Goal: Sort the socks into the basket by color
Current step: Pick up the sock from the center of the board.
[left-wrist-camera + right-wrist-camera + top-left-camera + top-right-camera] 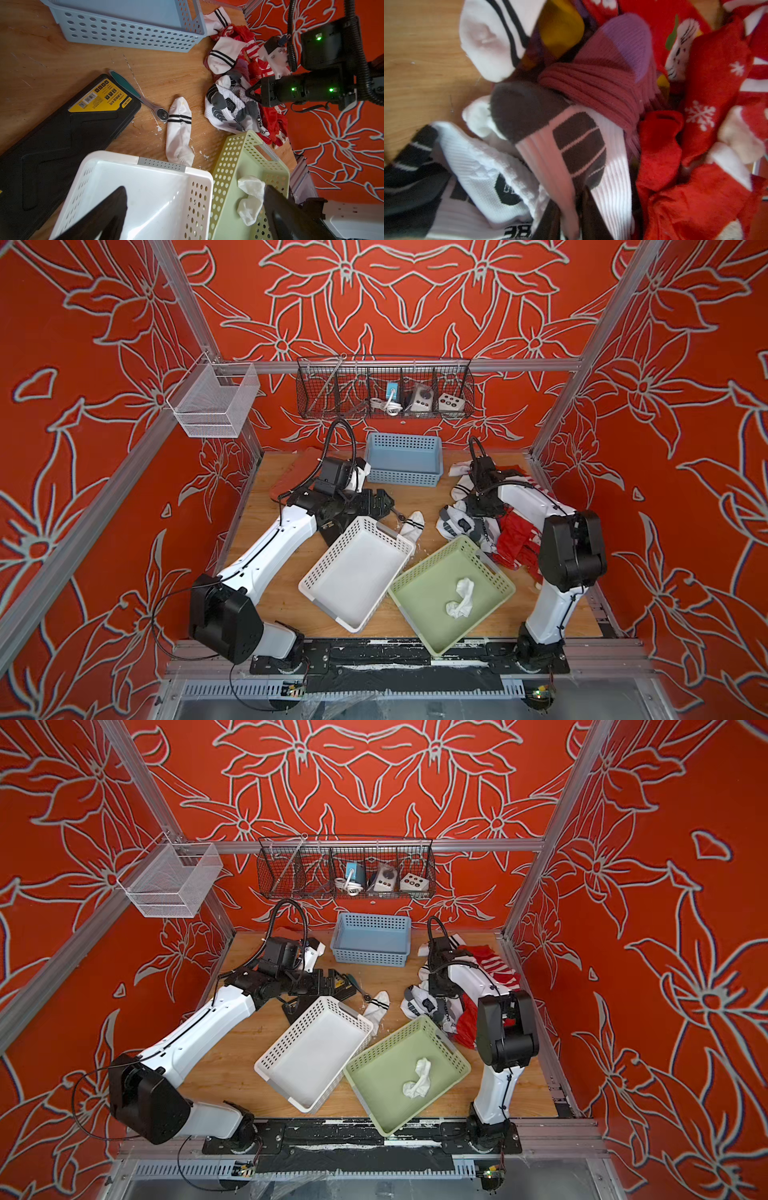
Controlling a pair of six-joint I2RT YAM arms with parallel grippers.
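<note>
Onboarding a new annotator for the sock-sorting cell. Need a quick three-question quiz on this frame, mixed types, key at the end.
1. Multiple choice: which basket has a sock in it? A) blue B) white C) green
2. True or false: the left gripper is holding the striped sock.
3. Short answer: what is the right gripper closed on?

Key
1. C: a plain white sock lies in the green basket.
2. False: its jaws stand open and empty; the striped sock lies on the table.
3. A white sock with grey marks, in the pile.
</note>
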